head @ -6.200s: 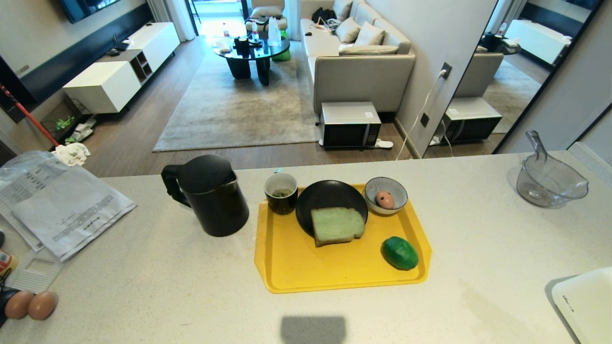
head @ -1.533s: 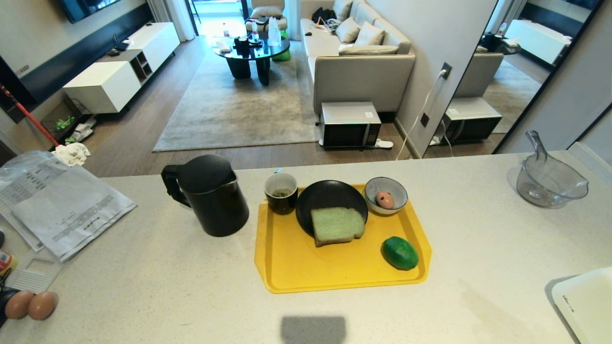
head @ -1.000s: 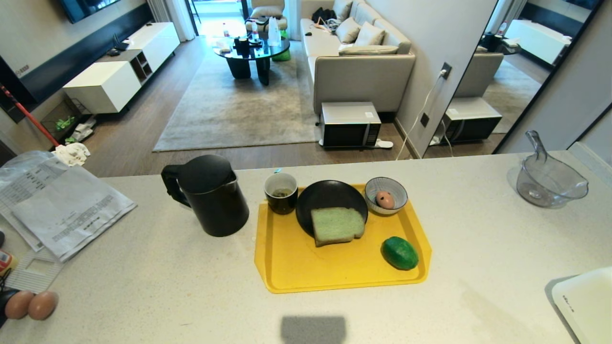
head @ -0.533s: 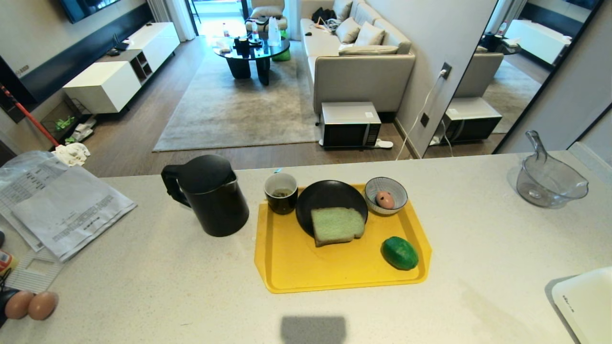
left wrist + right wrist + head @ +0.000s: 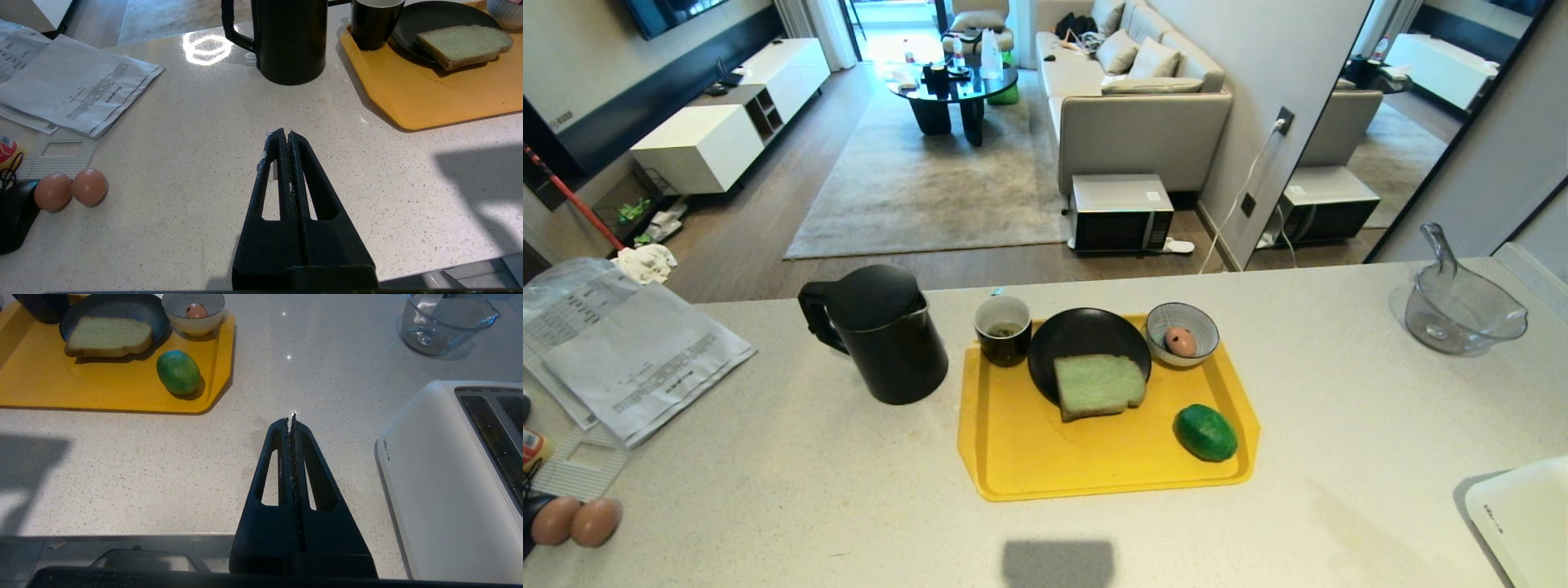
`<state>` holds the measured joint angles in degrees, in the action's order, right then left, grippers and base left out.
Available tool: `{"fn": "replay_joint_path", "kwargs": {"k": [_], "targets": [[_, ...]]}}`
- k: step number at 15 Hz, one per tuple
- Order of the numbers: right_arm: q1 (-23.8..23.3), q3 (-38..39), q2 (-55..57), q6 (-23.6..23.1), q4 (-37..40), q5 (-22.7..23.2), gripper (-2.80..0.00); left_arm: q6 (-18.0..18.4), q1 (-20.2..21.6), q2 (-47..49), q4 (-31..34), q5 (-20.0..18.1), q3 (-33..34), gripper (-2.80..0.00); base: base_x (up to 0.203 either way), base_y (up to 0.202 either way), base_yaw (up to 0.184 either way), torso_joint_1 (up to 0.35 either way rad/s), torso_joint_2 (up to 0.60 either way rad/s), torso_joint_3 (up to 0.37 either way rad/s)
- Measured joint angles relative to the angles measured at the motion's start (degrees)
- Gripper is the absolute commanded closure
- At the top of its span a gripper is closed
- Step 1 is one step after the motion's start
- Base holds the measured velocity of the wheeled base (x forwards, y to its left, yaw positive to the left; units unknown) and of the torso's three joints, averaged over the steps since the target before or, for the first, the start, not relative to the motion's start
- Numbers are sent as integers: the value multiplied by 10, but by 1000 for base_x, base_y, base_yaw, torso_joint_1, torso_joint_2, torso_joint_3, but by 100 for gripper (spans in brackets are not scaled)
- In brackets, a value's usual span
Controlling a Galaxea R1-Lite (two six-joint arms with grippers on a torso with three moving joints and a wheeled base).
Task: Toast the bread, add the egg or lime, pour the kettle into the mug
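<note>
Nothing had changed across the earlier head views; every object lay where it had lain, so no step of the task seemed begun, and toasting looked to be the first job.

One counter (image 5: 768, 457) carried everything; one white toaster (image 5: 449, 469) sat at its near right, well apart from one yellow tray (image 5: 1045, 457); one kettle (image 5: 886, 339) stood just left of that tray, lid on, handle turned away from the tray. One black plate (image 5: 1078, 335) held the one slice of bread (image 5: 1098, 384), overhanging its near rim; one lime (image 5: 1205, 432) lay on the tray's near right; one mug (image 5: 1004, 329) stood at the far left corner; one patterned bowl (image 5: 1183, 331) held one egg (image 5: 1179, 340), and two more eggs (image 5: 576, 520) lay far left.

The left gripper (image 5: 287, 136) and right gripper (image 5: 291, 421) each hovered low over bare counter, fingers pressed together, empty.
</note>
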<state>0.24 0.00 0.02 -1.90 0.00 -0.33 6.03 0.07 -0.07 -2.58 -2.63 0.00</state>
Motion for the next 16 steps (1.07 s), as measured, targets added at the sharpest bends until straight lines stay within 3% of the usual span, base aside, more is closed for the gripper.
{"fn": "replay_joint_path", "kwargs": {"k": [16], "targets": [[0,0,0,0,0,0,0,0,0,0,0,0,0,0,0,0,0,0,0,0]]}}
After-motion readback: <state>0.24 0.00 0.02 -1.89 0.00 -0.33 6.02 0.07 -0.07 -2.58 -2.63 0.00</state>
